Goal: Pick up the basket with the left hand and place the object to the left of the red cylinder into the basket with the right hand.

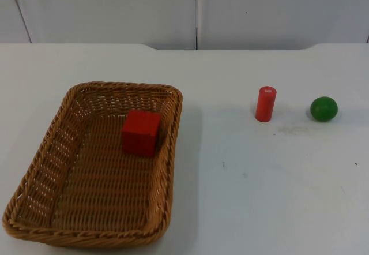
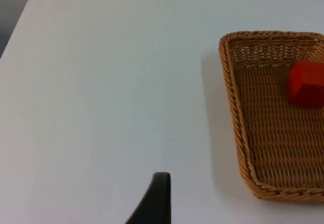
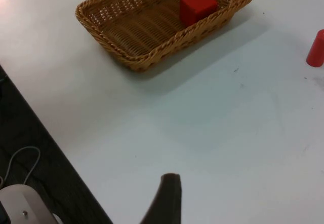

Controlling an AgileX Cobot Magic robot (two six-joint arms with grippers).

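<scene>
From the top camera, the woven wicker basket (image 1: 95,168) sits at lower left of the frame on the white table (image 1: 259,180), a red cube (image 1: 140,132) already inside near its upper right wall; the red cylinder (image 1: 265,103) stands upright right of centre, a green ball (image 1: 323,108) just beyond it. On the left wrist camera, the left gripper (image 2: 157,203) waits clear of the basket (image 2: 238,107), which lies off to its side, long axis running away; whether it's open, I can't tell. On the right wrist camera, the right gripper (image 3: 169,198) hangs well short of basket (image 3: 126,57) and cube (image 3: 198,6); its state can't be told either. Judging by this, the cube's home.

Left gripper (image 2: 157,198) above table, right gripper (image 3: 167,198) likewise, both waiting
</scene>
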